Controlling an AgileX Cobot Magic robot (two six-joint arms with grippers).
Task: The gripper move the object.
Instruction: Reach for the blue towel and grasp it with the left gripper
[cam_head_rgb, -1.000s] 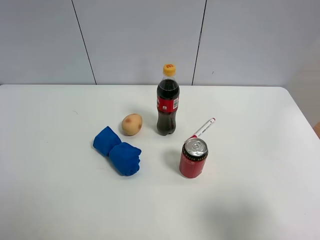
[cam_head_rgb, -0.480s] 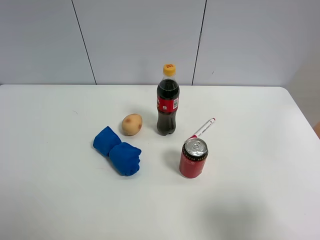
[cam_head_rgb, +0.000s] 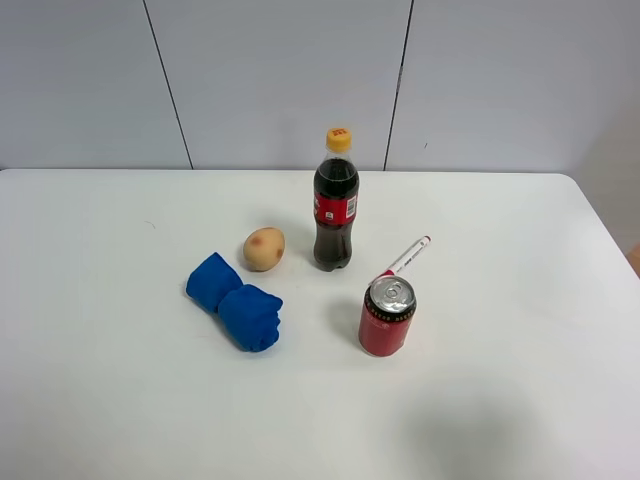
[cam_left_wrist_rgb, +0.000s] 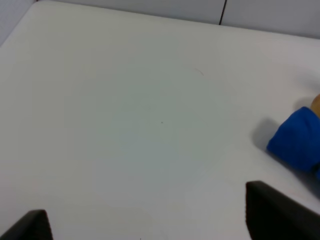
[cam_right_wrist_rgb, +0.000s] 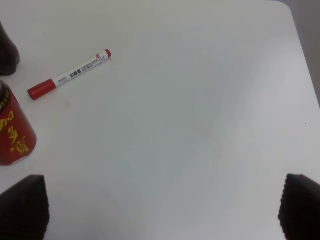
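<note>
Two tools: I see neither in the high view; each shows only in its own wrist camera.
Left tool (cam_left_wrist_rgb: 150, 219): dark fingers spread wide, gripping nothing, bare counter (cam_head_rgb: 100, 380) between them.
Right tool (cam_right_wrist_rgb: 160, 209): I read it the same way, spread wide and holding nothing.
Blue cloth bundle (cam_head_rgb: 235, 301): lying on the counter left of centre, two lobes pinched in the middle, clear of both tools.
Potato (cam_head_rgb: 264, 249): just beyond the bundle on its far-right side, with a small gap between them.
Cola bottle (cam_head_rgb: 335, 205): upright with a yellow cap, right of the potato.
Red can (cam_head_rgb: 387, 317): upright, near-right of the bottle.
Marker (cam_head_rgb: 405, 258): lying flat behind the can, its red cap end by the can's far rim.
</note>
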